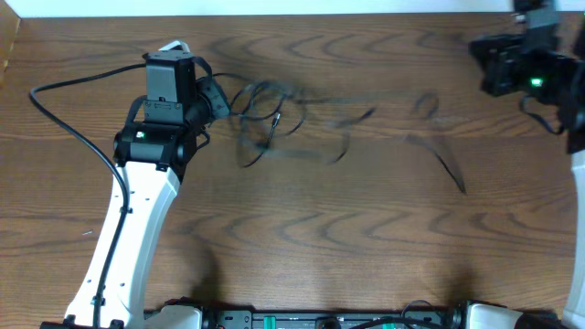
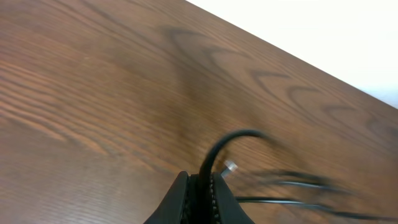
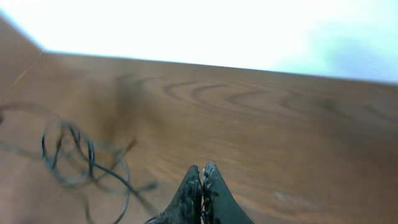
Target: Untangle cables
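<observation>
While the left end effector (image 2: 200, 183) is closed on the black cable (image 2: 233, 134), the right end effector (image 3: 201, 171) is fully closed above the table (image 1: 366, 256), fingers touching.

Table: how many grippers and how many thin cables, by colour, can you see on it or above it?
Grippers: 2 (left gripper, right gripper)
Thin black cable: 1
Thin white cable: 0 that I can make out; the frames are blurred
Total: 3
</observation>
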Robot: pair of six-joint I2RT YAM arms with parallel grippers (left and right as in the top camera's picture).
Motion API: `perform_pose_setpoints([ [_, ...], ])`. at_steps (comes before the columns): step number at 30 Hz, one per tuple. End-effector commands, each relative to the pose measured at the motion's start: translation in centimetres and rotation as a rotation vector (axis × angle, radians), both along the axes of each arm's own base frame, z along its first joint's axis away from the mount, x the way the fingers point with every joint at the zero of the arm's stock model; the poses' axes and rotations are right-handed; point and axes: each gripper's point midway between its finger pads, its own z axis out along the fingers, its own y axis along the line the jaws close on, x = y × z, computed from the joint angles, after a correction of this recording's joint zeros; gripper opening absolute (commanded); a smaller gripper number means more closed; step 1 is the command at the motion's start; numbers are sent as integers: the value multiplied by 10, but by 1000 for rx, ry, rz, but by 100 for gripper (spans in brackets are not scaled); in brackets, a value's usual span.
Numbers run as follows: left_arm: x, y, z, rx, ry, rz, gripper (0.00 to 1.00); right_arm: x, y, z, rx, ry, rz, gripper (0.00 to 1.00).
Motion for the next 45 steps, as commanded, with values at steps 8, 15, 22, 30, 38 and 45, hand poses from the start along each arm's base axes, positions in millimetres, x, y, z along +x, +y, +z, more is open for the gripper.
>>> perform_pose_setpoints([
  [8, -4, 9, 0, 30, 17, 27, 8, 14, -30, -26, 83, 135, -196, 1],
  [15, -1, -13, 5, -44, -6, -76, 7, 22, -6, -47, 67, 180, -85, 13],
  [22, 8, -71, 49, -214, -185, -391, 7, 24, 29, -63, 50, 203, 56, 42],
  [30, 1, -106, 85, -395, -280, -557, 8, 23, 73, -80, 16, 219, 205, 52],
  [38, -4, -131, 90, -434, -282, -601, 8, 15, 121, -84, 77, 228, 359, 52],
  [45, 3, -155, 94, -506, -294, -609, 8, 14, 153, -100, 122, 303, 382, 51],
])
